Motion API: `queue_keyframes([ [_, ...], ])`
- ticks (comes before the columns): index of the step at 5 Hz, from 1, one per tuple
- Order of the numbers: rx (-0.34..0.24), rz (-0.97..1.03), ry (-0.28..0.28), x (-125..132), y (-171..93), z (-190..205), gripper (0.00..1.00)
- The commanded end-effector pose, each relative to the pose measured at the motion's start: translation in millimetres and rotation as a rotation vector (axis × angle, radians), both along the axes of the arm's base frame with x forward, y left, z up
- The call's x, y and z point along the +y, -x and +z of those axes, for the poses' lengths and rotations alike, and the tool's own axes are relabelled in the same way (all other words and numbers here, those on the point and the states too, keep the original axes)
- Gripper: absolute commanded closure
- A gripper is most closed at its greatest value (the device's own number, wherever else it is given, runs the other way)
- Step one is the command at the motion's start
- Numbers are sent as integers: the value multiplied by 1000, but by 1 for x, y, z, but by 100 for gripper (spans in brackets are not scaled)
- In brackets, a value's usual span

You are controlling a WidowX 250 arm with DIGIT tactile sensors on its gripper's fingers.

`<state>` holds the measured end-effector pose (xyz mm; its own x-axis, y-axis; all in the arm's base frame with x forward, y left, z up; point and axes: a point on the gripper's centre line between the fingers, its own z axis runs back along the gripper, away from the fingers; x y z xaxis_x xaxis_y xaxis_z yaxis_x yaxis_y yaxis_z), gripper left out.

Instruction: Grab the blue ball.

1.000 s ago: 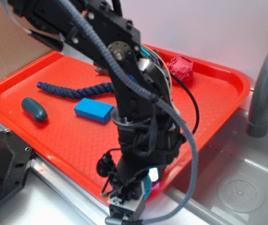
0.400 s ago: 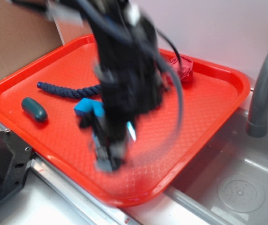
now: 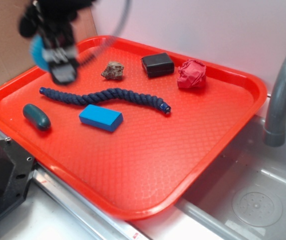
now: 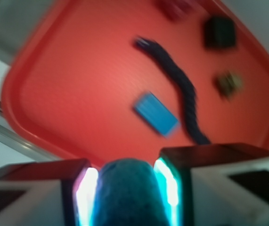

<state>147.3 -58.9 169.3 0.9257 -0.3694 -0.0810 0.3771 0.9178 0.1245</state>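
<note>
Gripper [image 4: 125, 188]: jaws drawn in tight on the blue ball [image 4: 125, 193], one finger each side, per wrist view. Exterior view shows the gripper [image 3: 57, 55] blurred, raised over the far-left part of the red tray [image 3: 243, 80], a sliver of teal [image 3: 36, 50] at its left edge; that is the ball, off the tray surface.

Step in hand (judgement): grasp looks made; job now is to hold it secure. Advice: keep squeeze steady, no more closing than needed, since the yarn compresses and can roll out if fingers [image 4: 77, 188] sit off-centre. Ball appears centred btwn pads in wrist view, so OK. Slow any travel; motion blur in both views suggests the arm is moving fast.

Materials/shapes:
- Ball: fuzzy knit-like surface, rounded, soft; fills the gap btwn fingers.
- Tray: hard plastic, fine waffle texture, raised rim.
- Dark-blue twisted rope [image 3: 102, 96]: limp, wavy, lies across tray centre.
- Bright-blue block [image 3: 100, 117]: flat rectangular, sharp edges, rigid, just beside rope.
- Dark-teal capsule [image 3: 36, 116]: smooth oblong, near left rim.
- Small rock [image 3: 112, 70]: rough, irregular, brown-grey.
- Black box [image 3: 158, 64]: matte, squared.
- Red crumpled wad [image 3: 191, 74]: creased; paper or cloth, cannot tell.
- Grey faucet [image 3: 283, 85] & metal sink [image 3: 253, 200] at right, clear of tray contents.
</note>
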Motion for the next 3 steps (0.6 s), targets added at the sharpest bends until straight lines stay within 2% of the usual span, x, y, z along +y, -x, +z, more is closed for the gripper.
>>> queue_keyframes([
  [1,-164,397,32,31,26,12,100],
  [2,-166,425,16,37,24,8,100],
  [3,-111,469,7,34,22,7,96],
])
